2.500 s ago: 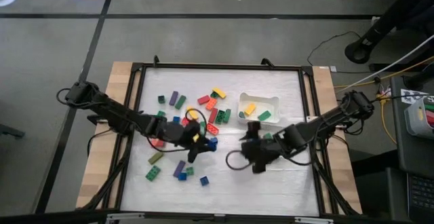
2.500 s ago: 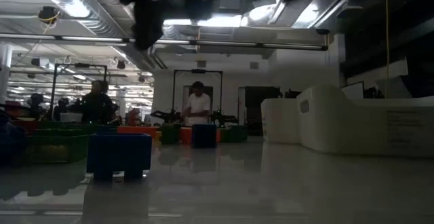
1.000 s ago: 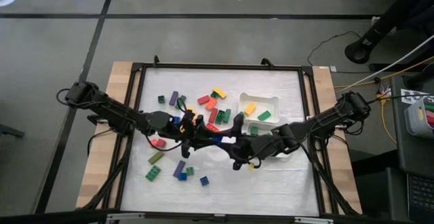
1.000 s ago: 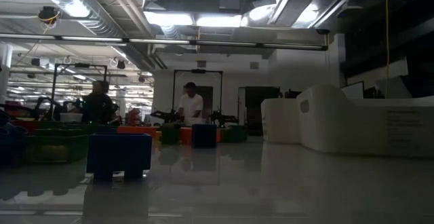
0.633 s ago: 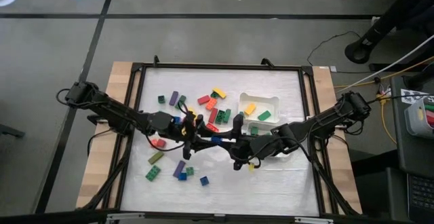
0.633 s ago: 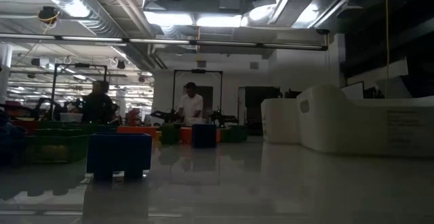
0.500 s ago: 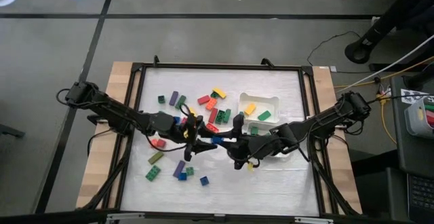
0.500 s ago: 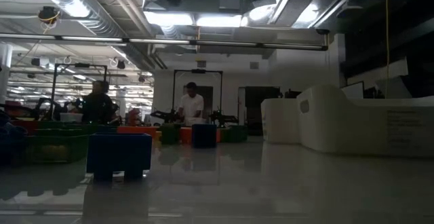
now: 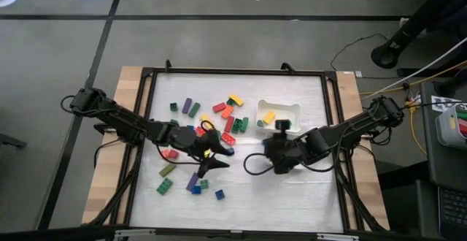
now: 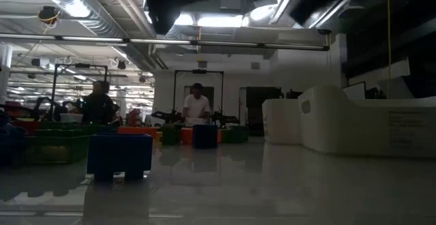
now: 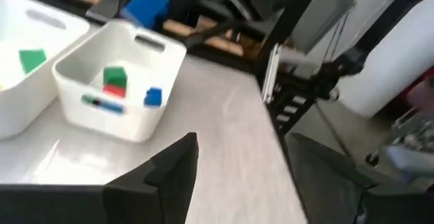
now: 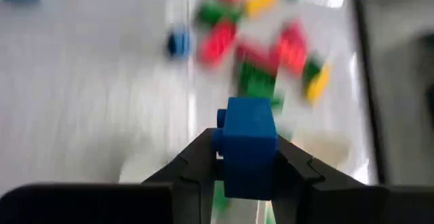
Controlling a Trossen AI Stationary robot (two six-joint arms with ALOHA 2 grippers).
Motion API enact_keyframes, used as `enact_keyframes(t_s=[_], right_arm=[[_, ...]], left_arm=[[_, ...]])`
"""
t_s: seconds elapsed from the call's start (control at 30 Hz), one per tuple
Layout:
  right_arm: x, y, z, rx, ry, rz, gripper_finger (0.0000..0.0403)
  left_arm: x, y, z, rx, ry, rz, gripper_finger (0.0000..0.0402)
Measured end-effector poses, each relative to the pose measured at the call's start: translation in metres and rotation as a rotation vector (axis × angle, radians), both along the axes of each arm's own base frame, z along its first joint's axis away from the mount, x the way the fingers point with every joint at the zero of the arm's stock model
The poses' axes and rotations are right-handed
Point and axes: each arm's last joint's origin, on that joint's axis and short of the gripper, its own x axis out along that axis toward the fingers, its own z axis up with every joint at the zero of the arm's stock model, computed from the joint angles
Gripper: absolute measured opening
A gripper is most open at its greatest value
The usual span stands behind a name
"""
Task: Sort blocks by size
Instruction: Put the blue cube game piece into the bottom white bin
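Note:
Many coloured blocks (image 9: 228,118) lie scattered on the white table's left half, several of them blurred in the right wrist view (image 12: 261,47). My right gripper (image 12: 247,157), near the table's middle (image 9: 276,150), is shut on a blue block (image 12: 249,142). My left gripper (image 11: 244,176) stands open with nothing between its fingers, over the blocks left of the middle (image 9: 213,158). A blue block (image 9: 228,152) lies on the table just beyond it. Another blue block (image 10: 119,155) stands close in the low view. My right gripper pinches the blue block between its two fingers, one on each of two opposite side faces (image 12: 229,161). The fingers slant downward. The block sticks out past the fingertips, a stud (image 12: 220,119) on one side, and is clear of the table.
A white tray (image 9: 279,104) at the right of the middle holds a yellow and a green block. The left wrist view shows two white trays side by side (image 11: 102,119) (image 11: 13,115). A black frame (image 9: 149,117) borders the table. People stand in the room beyond (image 10: 197,109).
Both grippers stood tip to tip over the table's middle. They have since parted: my right gripper has drawn back toward the table's right edge and tipped downward, and my left gripper has drawn back toward the left and sunk a little.

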Motion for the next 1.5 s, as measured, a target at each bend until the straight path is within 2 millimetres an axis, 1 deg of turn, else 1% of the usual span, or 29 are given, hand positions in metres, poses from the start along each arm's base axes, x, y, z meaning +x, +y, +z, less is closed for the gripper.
enact_keyframes(t_s=[0.07, 0.17, 0.27, 0.37, 0.53, 0.63, 0.8, 0.93, 1.07, 1.2, 1.5], right_arm=[[-0.008, -0.002, -0.004, 0.035, 0.081, -0.051, 0.0101], [-0.014, -0.003, -0.008, 0.095, 0.163, -0.095, 0.0104], [-0.015, -0.002, -0.009, 0.14, 0.193, -0.097, 0.0109], [-0.015, -0.001, -0.009, 0.162, 0.203, -0.09, 0.011], [-0.015, -0.001, -0.009, 0.163, 0.202, -0.09, 0.0112], [-0.015, -0.001, -0.009, 0.162, 0.202, -0.09, 0.0112], [-0.015, -0.002, -0.009, 0.162, 0.204, -0.09, 0.0112], [-0.015, -0.001, -0.009, 0.183, 0.218, -0.084, 0.0113], [-0.016, -0.001, -0.009, 0.19, 0.222, -0.088, 0.0113], [-0.016, -0.001, -0.009, 0.191, 0.223, -0.092, 0.0113], [-0.016, -0.003, -0.009, 0.164, 0.179, -0.176, 0.0113]], left_arm=[[-0.001, 0.001, -0.003, 0.023, 0.032, -0.003, 0.0217], [-0.001, 0.003, -0.007, 0.032, 0.069, 0.003, 0.0214], [-0.003, 0.008, -0.011, 0.029, 0.126, 0.025, 0.0209], [-0.01, 0.016, -0.013, 0.051, 0.211, 0.045, 0.0205], [-0.033, 0.031, -0.017, 0.12, 0.417, 0.068, 0.0202], [-0.045, 0.038, -0.02, 0.116, 0.537, 0.118, 0.0202], [-0.067, 0.044, -0.03, 0.052, 0.786, 0.209, 0.0203], [-0.084, 0.044, -0.037, -0.009, 0.996, 0.217, 0.0203], [-0.096, 0.044, -0.04, -0.091, 1.15, 0.238, 0.0203], [-0.101, 0.044, -0.04, -0.128, 1.213, 0.272, 0.0203], [-0.102, 0.045, -0.041, -0.191, 1.234, 0.359, 0.0203]])
